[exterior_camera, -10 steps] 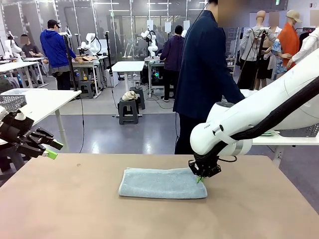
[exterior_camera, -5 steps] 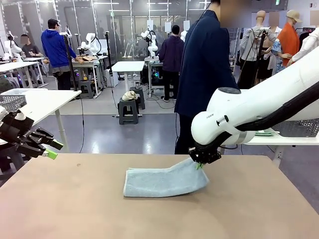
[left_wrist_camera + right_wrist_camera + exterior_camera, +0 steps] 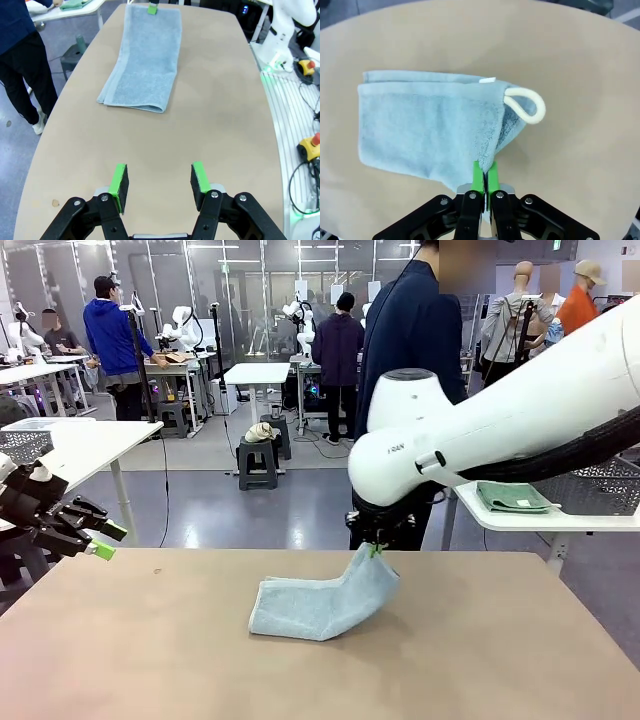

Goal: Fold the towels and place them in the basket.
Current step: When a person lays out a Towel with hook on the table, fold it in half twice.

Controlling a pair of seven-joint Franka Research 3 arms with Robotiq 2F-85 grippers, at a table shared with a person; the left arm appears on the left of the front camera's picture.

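The blue towel (image 3: 320,605) is clamped at 1 end between the shut pads of the right gripper (image 3: 375,548). In the right wrist view the green pads (image 3: 478,172) press together on the cloth edge, with the white loop (image 3: 527,107) and the small label (image 3: 487,80) just beyond them. That end hangs lifted off the table (image 3: 150,660), while the rest of the towel lies flat in a doubled band near the middle of the tabletop.

The right arm reaches in from the right, stopping short of the middle, with its wrist bent down over the towel's raised end. The left gripper (image 3: 110,541) hovers at the table's left edge, well apart from the towel. Its jaws are parted and hold nothing, and its fingers point along the tabletop toward the cloth.

As a judgement, the task is in its early part. The blue towel looks folded once lengthwise and the crosswise fold is under way. The green towel (image 3: 515,497) lies flat on a side table to the right, just beside the basket (image 3: 590,495). I cannot see into the basket. Both towels remain to be placed.
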